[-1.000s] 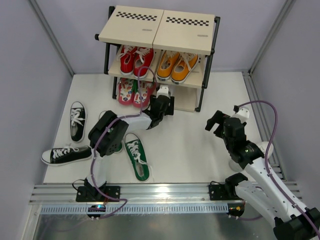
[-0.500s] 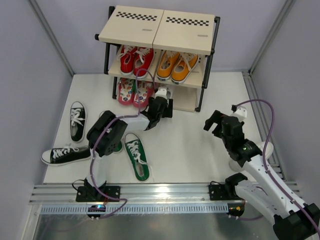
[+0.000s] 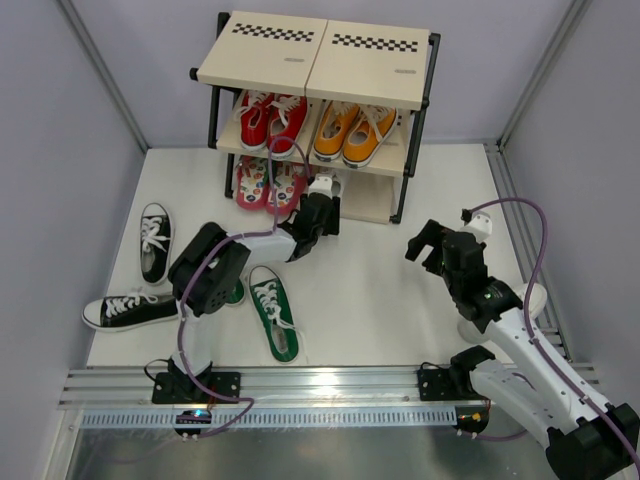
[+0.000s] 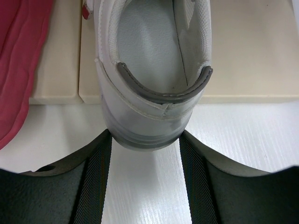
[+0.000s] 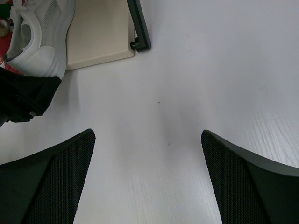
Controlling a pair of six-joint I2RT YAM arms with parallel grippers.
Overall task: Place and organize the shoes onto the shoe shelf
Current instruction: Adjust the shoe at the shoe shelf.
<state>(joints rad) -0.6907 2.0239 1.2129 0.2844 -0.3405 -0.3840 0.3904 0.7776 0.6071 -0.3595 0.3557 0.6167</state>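
Now the left fingers (image 4: 93, 177) are narrowing around the heel of the white shoe (image 4: 154, 70), and the arm is drawing back slightly. I cannot tell whether they are pinching it. The shoe is lying on the shoe shelf's (image 4: 243, 56) bottom board beside the pink flip-flops (image 4: 18, 56), its heel hanging over the front edge, so it probably needs pushing deeper. To its right the board is giving free room. The right fingers (image 5: 60, 177) are waiting wide spread over the counter (image 5: 187, 93).

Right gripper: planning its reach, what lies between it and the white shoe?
Bare table in the right wrist view; the left gripper flanks the white shoe's heel.
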